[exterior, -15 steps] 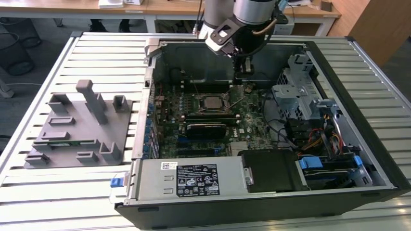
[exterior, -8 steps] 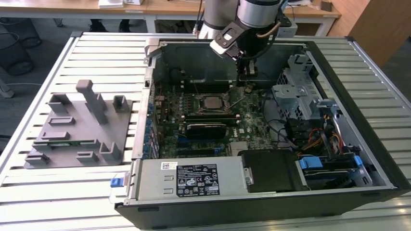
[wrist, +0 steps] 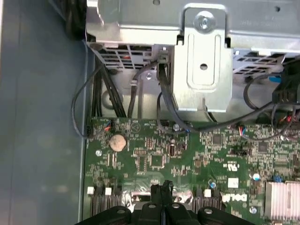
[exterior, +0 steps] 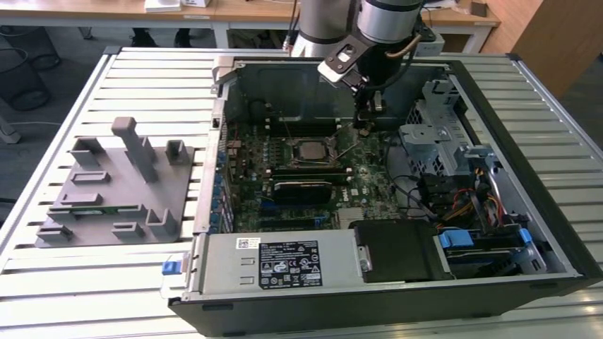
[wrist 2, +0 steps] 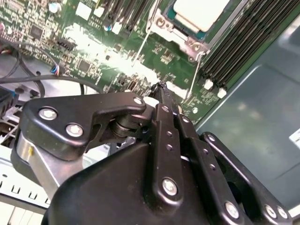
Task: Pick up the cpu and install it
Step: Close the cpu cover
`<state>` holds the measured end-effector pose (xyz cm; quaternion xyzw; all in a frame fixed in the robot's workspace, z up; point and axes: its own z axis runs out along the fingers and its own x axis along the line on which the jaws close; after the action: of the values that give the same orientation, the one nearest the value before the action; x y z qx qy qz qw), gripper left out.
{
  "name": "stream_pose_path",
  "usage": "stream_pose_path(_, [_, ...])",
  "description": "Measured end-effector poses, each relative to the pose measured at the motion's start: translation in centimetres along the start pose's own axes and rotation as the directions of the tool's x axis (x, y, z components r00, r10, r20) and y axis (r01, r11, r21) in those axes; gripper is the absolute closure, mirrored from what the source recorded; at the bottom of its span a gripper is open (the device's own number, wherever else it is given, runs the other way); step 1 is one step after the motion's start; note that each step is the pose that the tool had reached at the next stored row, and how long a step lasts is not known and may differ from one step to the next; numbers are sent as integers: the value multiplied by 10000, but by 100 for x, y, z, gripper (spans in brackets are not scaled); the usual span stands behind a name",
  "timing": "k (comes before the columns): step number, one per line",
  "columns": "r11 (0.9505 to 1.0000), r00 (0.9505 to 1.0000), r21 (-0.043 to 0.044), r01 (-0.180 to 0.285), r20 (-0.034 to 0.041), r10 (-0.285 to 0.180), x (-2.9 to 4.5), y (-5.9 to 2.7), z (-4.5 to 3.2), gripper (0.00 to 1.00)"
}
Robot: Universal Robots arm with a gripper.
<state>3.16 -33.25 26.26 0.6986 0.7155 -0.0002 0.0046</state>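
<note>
The cpu (exterior: 309, 150) lies flat in the socket in the middle of the green motherboard (exterior: 363, 187), inside the open computer case. In the second wrist view the cpu (wrist 2: 199, 11) shows its pale metal top inside the socket's metal frame, with a thin wire lever (wrist 2: 192, 70) standing up beside it. My gripper (exterior: 371, 116) hangs over the board just to the exterior view's right of the socket and slightly behind it. Its black fingers (wrist 2: 165, 110) are shut tip to tip, and I see nothing between them. In the first wrist view the gripper (wrist: 161, 188) points down at the board's edge.
A grey plastic tray with upright posts (exterior: 113, 187) stands on the slatted table at the exterior view's left. In the case are a power supply (exterior: 282, 261), a metal drive cage (wrist: 201, 61), loose black cables (wrist: 117, 93) and memory slots (wrist 2: 243, 42) beside the socket.
</note>
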Motion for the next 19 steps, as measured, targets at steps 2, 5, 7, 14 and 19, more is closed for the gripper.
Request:
stream_pose_path(2, [10000, 10000, -3, 5, 2, -5, -1, 30, 11, 89])
stream_pose_path(5, [10000, 10000, -5, 12, 1, -12, -2, 83, 35, 89])
stream_pose_path(7, [10000, 10000, -5, 19, 2, -19, -3, 117, 51, 89])
stream_pose_path(14, [10000, 10000, -5, 33, 1, -33, -3, 158, 143, 89])
stream_pose_path(19, [10000, 10000, -5, 36, 2, -36, -3, 147, 193, 89])
